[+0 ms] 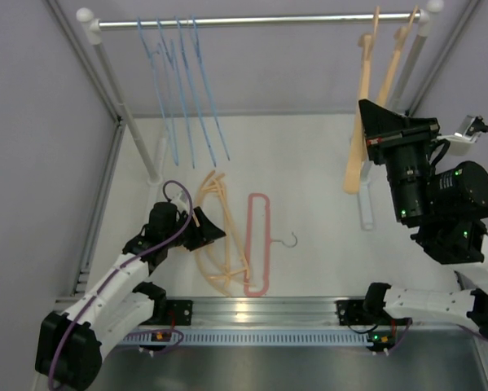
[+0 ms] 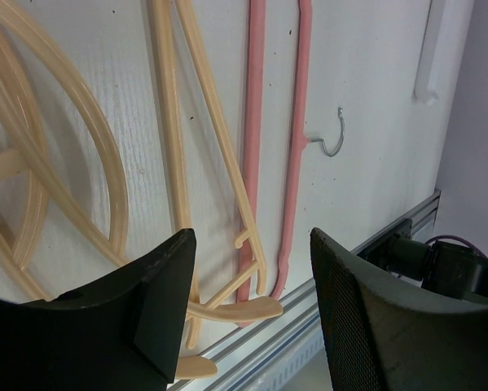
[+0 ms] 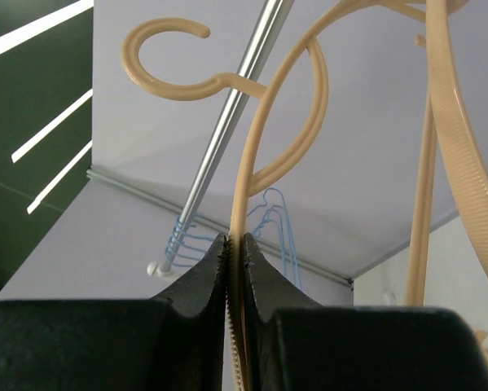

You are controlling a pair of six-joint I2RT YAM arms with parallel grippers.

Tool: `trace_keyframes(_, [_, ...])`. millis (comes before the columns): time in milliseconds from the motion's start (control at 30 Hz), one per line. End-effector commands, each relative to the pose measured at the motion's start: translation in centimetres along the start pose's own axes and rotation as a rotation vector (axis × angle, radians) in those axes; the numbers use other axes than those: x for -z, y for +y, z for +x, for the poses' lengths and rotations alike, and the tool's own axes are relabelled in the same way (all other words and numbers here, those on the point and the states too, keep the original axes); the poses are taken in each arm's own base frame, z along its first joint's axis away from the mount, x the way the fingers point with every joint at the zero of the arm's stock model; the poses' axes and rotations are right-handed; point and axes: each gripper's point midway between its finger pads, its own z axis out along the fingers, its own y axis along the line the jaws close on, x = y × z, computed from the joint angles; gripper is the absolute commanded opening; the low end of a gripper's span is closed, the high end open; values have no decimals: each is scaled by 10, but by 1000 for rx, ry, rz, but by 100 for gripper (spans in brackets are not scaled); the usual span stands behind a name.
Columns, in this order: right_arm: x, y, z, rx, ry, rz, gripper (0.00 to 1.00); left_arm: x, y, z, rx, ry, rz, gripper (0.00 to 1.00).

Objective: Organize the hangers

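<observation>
1. The right gripper (image 3: 234, 241) is clenched on the thin bar of a peach hanger (image 3: 244, 163). It holds the hanger up by the right end of the silver rail (image 3: 226, 138). Beside it, the hook of a second peach hanger (image 3: 166, 69) sits at the rail.
2. The left gripper (image 1: 203, 230) is partly open and grasps nothing. It sits low over a tangled pile of peach hangers (image 1: 219, 244) lying flat on the white table (image 1: 325, 163).
3. A pink hanger (image 1: 258, 244) with a small metal hook (image 1: 291, 239) lies just beside the pile, meeting it at the near end.
4. Blue wire hangers (image 1: 182, 90) hang together at the rail's left end.
5. The hangers look light, stiff and smooth. A thin bar may swivel in a pinch, so a straight bar near the hook neck seems the surest hold. The pile looks interlocked, so lifting one may drag its neighbours.
6. The rail's middle stretch, between the blue and peach groups, carries nothing. The pile lies close to the metal frame edge (image 1: 268, 308), and upright posts bound both sides.
</observation>
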Motion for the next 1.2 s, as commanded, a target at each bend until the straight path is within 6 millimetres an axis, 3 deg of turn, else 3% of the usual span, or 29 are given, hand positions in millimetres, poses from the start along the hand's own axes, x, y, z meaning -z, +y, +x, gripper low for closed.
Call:
trace_keyframes(0, [-10, 13, -24, -98, -83, -24, 0, 0, -10, -7, -30, -26, 46, 63])
trace_keyframes(467, [-36, 7, -46, -107, -182, -27, 0, -1, -7, -2, -36, -9, 48, 63])
trace_keyframes(1167, [-75, -17, -39, -91, -183, 29, 0, 4, -9, -1, -55, -9, 56, 62])
